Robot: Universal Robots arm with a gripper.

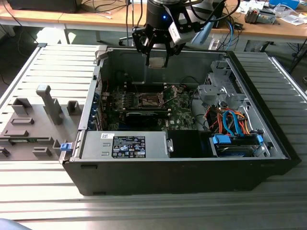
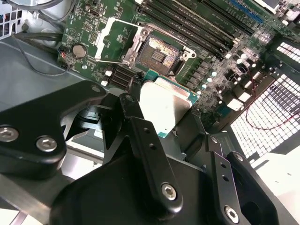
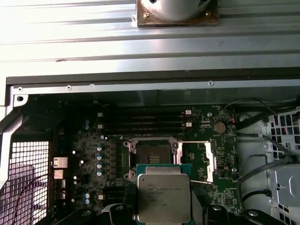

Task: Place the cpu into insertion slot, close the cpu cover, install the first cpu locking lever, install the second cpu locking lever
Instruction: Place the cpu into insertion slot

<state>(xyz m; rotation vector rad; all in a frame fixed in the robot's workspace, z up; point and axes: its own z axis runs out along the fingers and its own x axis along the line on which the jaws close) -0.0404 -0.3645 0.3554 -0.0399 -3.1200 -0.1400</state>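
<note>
In your gripper (image 2: 161, 115), clamped on its edges, the cpu (image 2: 166, 105) hangs above and just short of the open insertion slot (image 2: 161, 55); keep it level and square to that slot, clear of the cpu cover (image 2: 115, 40) folded back beside it.

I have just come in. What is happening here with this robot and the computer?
The robot arm's gripper holds the cpu between its fingers, above the motherboard inside an open computer case. The insertion slot is empty, and the cpu cover is swung open beside it. The cpu is not yet in the slot.
</note>
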